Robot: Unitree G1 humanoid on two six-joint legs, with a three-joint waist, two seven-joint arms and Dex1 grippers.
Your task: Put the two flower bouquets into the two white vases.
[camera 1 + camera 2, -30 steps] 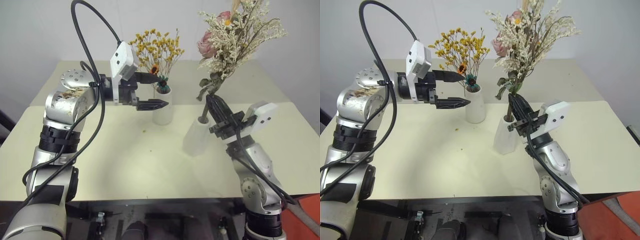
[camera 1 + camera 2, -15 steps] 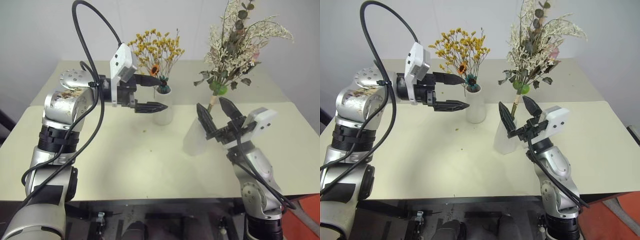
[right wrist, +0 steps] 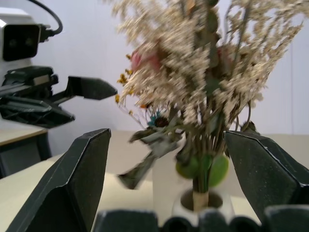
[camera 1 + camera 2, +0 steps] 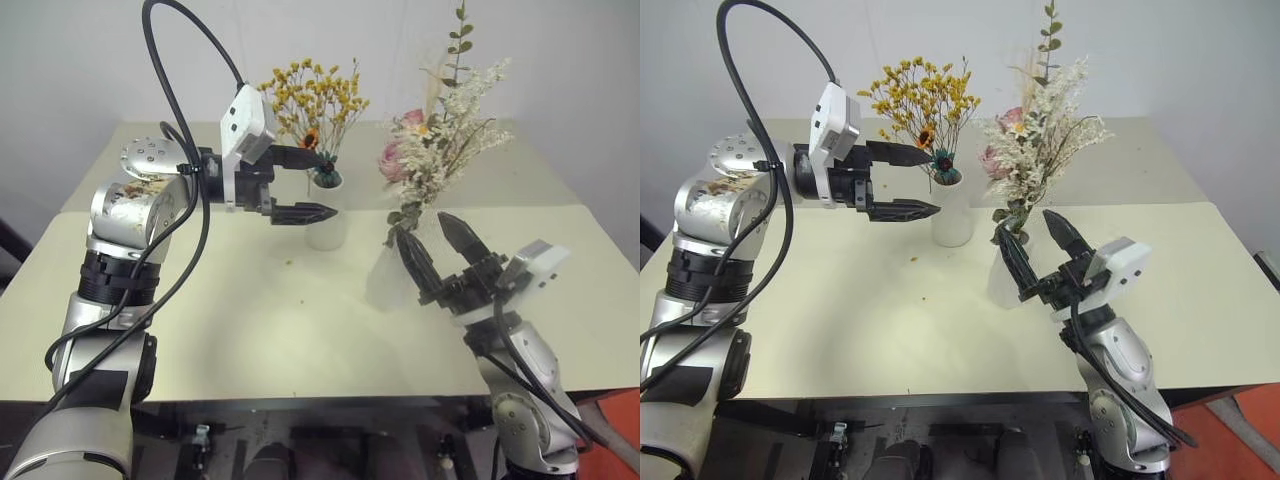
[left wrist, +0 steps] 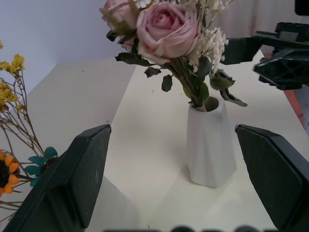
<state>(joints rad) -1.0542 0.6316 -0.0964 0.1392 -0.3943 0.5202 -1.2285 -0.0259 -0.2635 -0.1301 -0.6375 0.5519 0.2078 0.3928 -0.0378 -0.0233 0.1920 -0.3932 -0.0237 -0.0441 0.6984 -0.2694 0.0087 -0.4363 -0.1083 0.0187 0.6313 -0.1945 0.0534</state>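
Rose bouquet (image 4: 1032, 140): pink roses, cream sprigs and green leaves, stems seated in the mouth of the near white vase (image 4: 1004, 275), blooms leaning slightly toward 1 o'clock. This vase stands upright on the cream table (image 4: 840, 330), right of centre.

Yellow bouquet (image 4: 922, 100): tiny yellow-orange blossoms on thin brown stems, seated in the far white vase (image 4: 951, 212), which stands upright at about 11 o'clock from the near vase, well apart from it.

Right gripper (image 4: 1040, 252): fingers spread wide and released, grasping nothing. One finger (image 4: 1012, 262) overlaps the near vase in the head view, the other stands to the vase's right; contact cannot be confirmed. In the right wrist view the vase mouth and stems sit between the two fingers.

Left gripper (image 4: 913, 180): fingers spread wide, empty, pointing level toward 3 o'clock, tips just beside the far vase at its left, at neck height, no contact seen.

Small crumbs (image 4: 913, 259) lie on the table at 7 o'clock from the far vase.
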